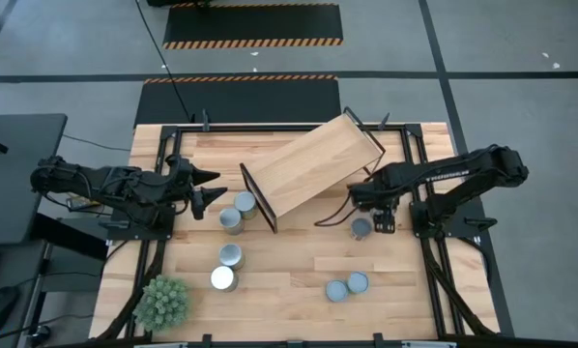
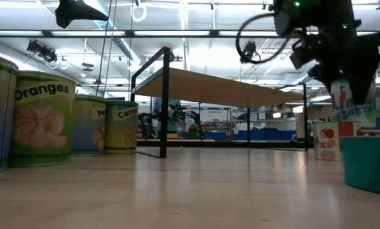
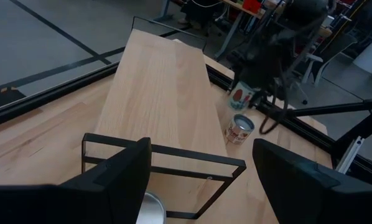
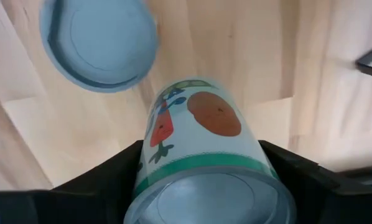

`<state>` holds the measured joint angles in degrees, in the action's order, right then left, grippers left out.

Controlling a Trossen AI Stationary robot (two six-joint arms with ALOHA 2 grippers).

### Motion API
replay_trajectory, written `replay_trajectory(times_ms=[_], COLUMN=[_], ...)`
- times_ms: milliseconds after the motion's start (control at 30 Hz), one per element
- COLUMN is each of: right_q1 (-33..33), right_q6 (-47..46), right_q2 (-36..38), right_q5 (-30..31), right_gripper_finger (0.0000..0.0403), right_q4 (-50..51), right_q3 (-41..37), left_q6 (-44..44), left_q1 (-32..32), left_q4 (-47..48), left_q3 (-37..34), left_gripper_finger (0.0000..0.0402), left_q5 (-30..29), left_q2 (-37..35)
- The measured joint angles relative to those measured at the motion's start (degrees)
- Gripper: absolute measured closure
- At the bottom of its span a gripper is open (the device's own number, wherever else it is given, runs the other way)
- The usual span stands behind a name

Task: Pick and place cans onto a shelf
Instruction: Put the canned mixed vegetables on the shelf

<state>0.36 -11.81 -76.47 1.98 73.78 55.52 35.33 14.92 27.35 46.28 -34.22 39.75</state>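
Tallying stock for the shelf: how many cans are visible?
8: two by the left gripper at and; two below; two front-right; one in the right gripper; one beside it. Others may be hidden.

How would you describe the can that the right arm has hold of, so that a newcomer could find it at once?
Start at the slanted wooden shelf in the middle of the table, then go to its right end. There the right end effector grips a can, the only one between fingers. Its label shows an orange tomato-like picture, and another can stands beside it.

A can (image 2: pixel 42 121) label reads "Oranges"; another can (image 2: pixel 121 127) shows "Carre".
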Motion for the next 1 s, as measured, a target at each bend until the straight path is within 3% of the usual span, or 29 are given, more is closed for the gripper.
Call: replay_trajectory(times_ms=[567, 1000], right_q1=[-11.9, -24.9], right_q6=[1.3, 15.5], right_q2=[-2.0, -13.7], right_q5=[3.8, 8.5], right_gripper_finger=[0.0111, 0.0111], right_q4=[16.3, 16.2], right_q3=[24.7, 39.2], left_q6=[0.0, 0.0], left_q1=[0.0, 0.0], left_q4=[0.0, 0.0], left_q3=[0.0, 0.0], left_gripper_finger=[0.0115, 0.0115], left_q5=[0.0, 0.0], left_q2=[0.0, 0.0])
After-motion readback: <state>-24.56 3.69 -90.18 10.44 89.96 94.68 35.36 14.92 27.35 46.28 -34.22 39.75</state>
